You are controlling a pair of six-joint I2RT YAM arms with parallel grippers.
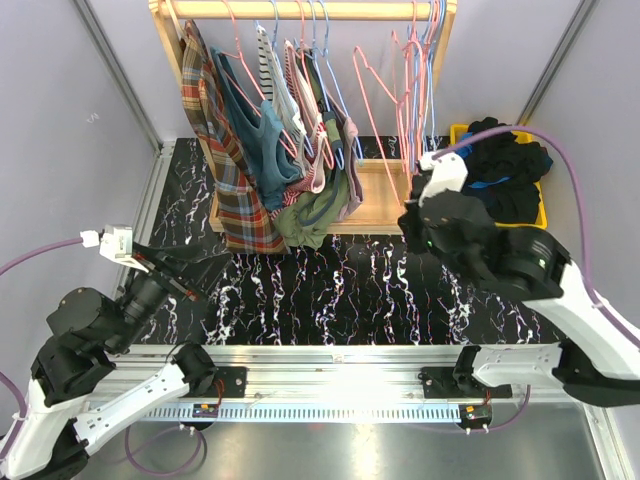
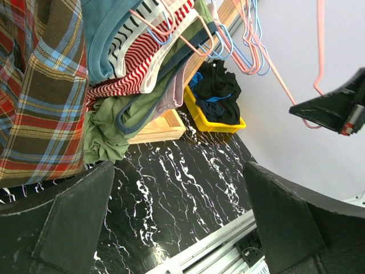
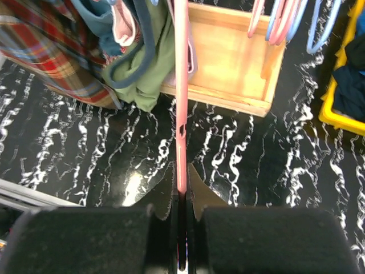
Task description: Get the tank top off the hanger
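Right fingers (image 3: pixel 202 194) pinch a pink hanger (image 3: pixel 181 103); left fingers (image 2: pixel 74 222) gape wide apart.

Black marbled table (image 1: pixel 330 290) carries a wooden rack base (image 1: pixel 385 197) and, beside it, a yellow bin (image 1: pixel 543 210)

Top camera looks down from behind — both wrist cameras face the wooden rack (image 3: pixel 228 63).

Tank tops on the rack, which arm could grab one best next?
Left, probably. The left gripper is free, jaws open, facing the hanging tank tops. The right gripper is busy, jaws shut on a pink hanger.
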